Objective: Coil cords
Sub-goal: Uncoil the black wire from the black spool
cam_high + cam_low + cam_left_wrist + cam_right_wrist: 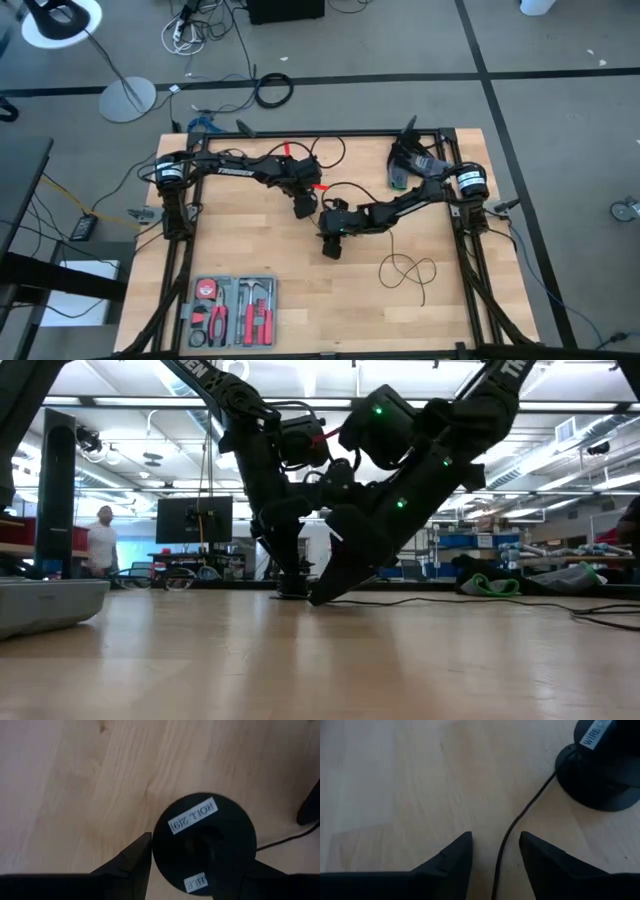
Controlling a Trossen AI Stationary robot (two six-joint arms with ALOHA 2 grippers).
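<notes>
The cord's round black puck (205, 840), with white labels on top, sits mid-table under the fingers of my left gripper (303, 208), which is part open. The thin black cord (512, 827) runs from the puck (600, 785) across the wood and passes between the fingers of my right gripper (496, 835). That gripper is open, low over the table just near of the puck (331, 248), its fingers on either side of the cord without touching it. The rest of the cord lies in loose loops (405, 268) toward the table's near right. My left gripper has its two fingers over the middle of the puck, not gripping it. The fingers come from above, pointing steeply down. The puck lies flat, labels up; in the right wrist view its base (600, 800) rests on the table.
An open tool case (232, 310) with red-handled tools lies at the near left. A dark bundle (410, 165) sits at the far right by the right arm's base. Small red pieces (320, 187) lie beside the left gripper. Bare wood stretches along the near edge between the case and the loops.
</notes>
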